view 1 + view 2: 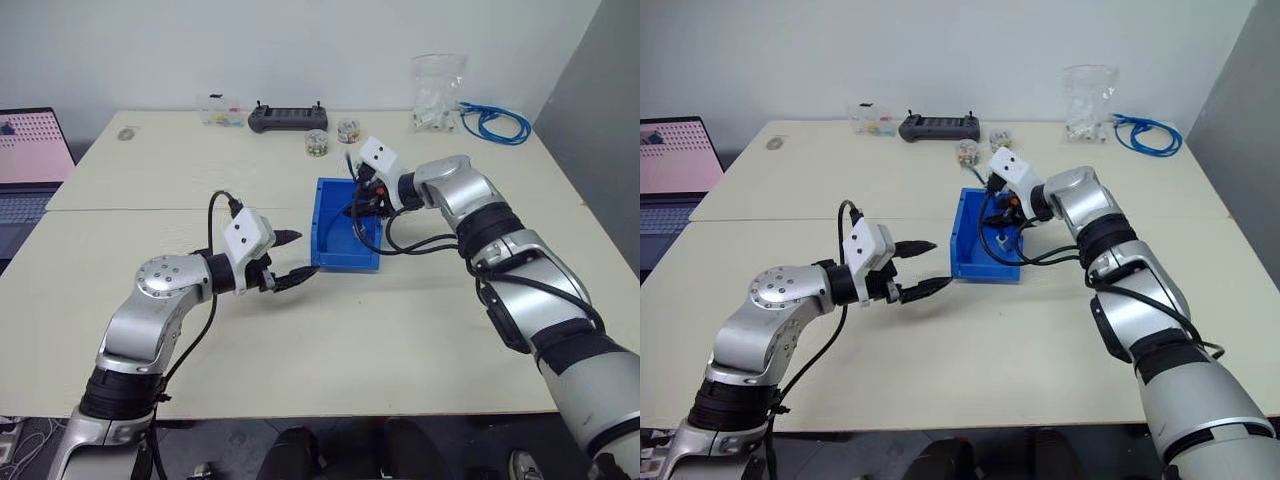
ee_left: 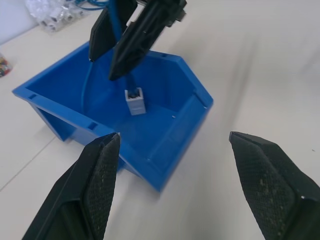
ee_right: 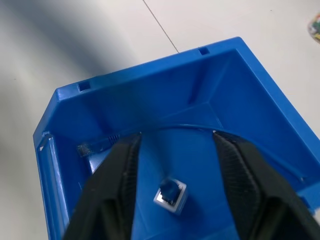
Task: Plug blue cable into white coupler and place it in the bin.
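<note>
The blue bin (image 1: 345,262) stands in the middle of the table. Inside it lies the white coupler (image 2: 135,101), with the blue cable (image 3: 185,127) plugged into it and curving along the bin's inner wall. My right gripper (image 1: 355,210) hangs over the bin, pointing down into it. It is open, its fingers (image 3: 120,185) spread to either side of the coupler (image 3: 170,195) and above it. The cable rises between them. My left gripper (image 1: 306,254) is open and holds nothing, just short of the bin's near left corner.
At the back of the table are a black controller (image 1: 288,118), two small jars (image 1: 317,142), a clear box (image 1: 222,112), a plastic bag (image 1: 438,92) and a coiled blue cable bundle (image 1: 495,122). A laptop (image 1: 30,150) sits at the far left.
</note>
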